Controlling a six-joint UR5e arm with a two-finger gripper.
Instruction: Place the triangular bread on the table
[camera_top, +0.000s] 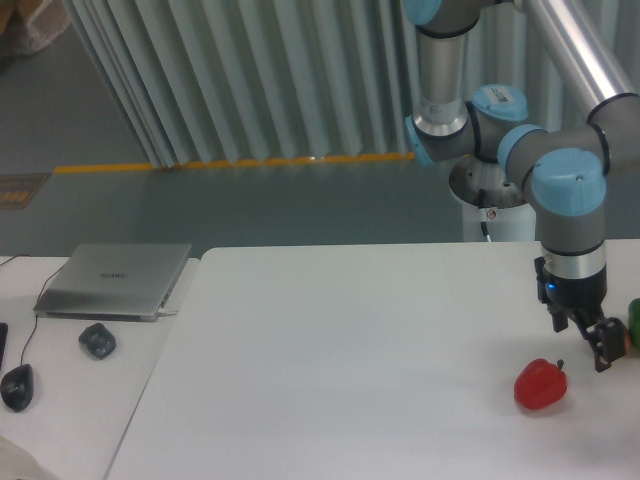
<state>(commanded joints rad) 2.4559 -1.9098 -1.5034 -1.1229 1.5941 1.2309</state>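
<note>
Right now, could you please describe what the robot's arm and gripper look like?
The arm is built of silver-grey metal tubes joined by grey joints with light blue caps. One round cap carries a white label. A thin dark cable with a small red mark hangs near the base. The wrist ends in a black section with a small blue light, carrying a black two-finger gripper.

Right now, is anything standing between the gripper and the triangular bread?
Nothing visible does, but I cannot make out the bread. The gripper at the right edge of the table may be hiding it. The red pepper lies apart, to the gripper's lower left.
</note>
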